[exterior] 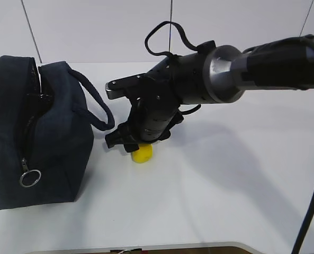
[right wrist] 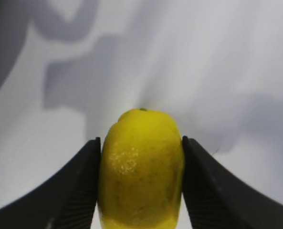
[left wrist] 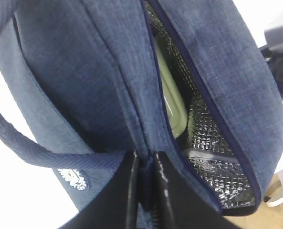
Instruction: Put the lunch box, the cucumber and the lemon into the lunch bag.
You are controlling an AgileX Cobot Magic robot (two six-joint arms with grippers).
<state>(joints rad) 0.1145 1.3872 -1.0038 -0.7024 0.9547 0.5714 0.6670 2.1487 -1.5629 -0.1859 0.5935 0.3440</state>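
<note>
The yellow lemon (exterior: 142, 153) lies on the white table just right of the lunch bag (exterior: 45, 137). My right gripper (exterior: 133, 145) reaches down over it. In the right wrist view both black fingers press the lemon's (right wrist: 141, 167) sides, so the right gripper (right wrist: 140, 140) is shut on it. My left gripper (left wrist: 145, 155) is shut on the navy fabric edge by the zipper of the lunch bag (left wrist: 84, 71), whose top gapes open. Inside, against the silver lining (left wrist: 208, 133), the sage-green lid of the lunch box (left wrist: 170, 100) shows. The cucumber is out of view.
The bag's rope handle (exterior: 96, 100) loops toward the right arm, and its silver ring pull (exterior: 29, 178) hangs on the near side. White table (exterior: 225, 201) stretches to the right of the lemon. A black cable (exterior: 313, 211) hangs at the far right, and the table's front edge runs along the bottom.
</note>
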